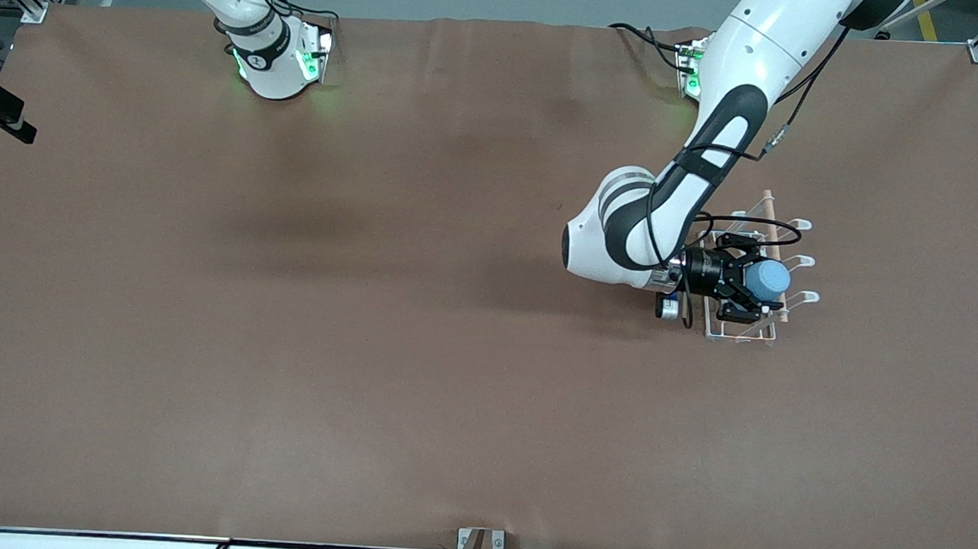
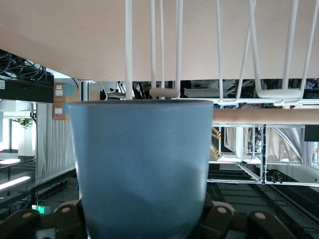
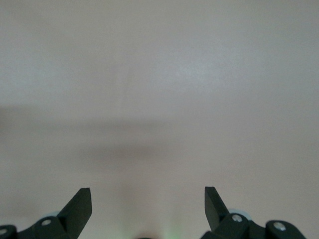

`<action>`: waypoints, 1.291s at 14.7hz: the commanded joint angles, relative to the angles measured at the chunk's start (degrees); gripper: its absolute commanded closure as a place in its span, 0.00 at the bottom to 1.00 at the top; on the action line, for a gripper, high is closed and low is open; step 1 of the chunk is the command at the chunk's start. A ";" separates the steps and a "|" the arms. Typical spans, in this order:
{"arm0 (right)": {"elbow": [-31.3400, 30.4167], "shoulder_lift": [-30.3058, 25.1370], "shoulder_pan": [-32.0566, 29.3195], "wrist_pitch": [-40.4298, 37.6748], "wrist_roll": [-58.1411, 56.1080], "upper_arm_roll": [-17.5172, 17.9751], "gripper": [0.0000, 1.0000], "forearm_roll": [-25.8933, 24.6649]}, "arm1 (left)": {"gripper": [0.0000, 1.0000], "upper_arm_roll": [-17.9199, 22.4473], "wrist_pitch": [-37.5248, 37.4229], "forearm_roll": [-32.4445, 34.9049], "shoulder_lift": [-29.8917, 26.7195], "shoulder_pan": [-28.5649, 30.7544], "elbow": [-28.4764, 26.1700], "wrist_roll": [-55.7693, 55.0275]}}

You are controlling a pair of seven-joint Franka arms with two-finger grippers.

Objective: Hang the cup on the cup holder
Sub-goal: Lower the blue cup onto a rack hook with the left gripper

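Left gripper (image 1: 754, 290) holds the cup (image 1: 767, 278) upside down between its fingers, over the holder (image 1: 725, 330) on the counter (image 1: 368, 343). Right gripper (image 3: 148, 204) waits, fingers wide.

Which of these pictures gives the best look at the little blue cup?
The left wrist view: the cup fills the picture, gripped in the left pincer, with the cup holder wires just past it. The front view shows the cup small, over the rack. The right wrist view shows none of it.

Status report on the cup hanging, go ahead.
Left gripper shut on blue cup, over white wire cup holder. Right gripper open, waiting near its base. Nothing blocking.
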 commanded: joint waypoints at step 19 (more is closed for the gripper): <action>-1.50 -1.58 0.88 1.18 1.07 -0.04 0.00 -0.16 | 0.00 -0.73 -0.28 -3.32 0.45 0.82 5.94 -4.60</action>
